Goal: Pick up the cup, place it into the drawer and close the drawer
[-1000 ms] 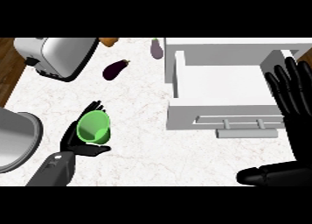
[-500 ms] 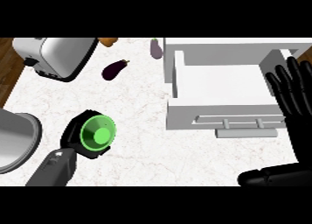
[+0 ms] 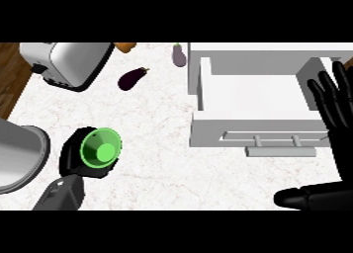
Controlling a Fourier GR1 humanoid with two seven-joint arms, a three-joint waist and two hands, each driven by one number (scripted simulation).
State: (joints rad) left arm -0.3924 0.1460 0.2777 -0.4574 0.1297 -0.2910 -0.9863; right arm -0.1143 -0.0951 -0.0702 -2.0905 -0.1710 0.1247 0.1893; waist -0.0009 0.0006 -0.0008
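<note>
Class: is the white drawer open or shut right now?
Open. The drawer is pulled out, its bare white inside showing; the green cup is outside it, in the left hand.

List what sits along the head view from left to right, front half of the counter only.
Metal pot → left hand curled round the green cup → open white drawer → right hand, open.

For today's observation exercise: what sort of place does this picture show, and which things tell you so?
Probably a kitchen counter: a toaster and two aubergines lie on a pale marbled top, beside an open white drawer, with a green cup in the left hand.
</note>
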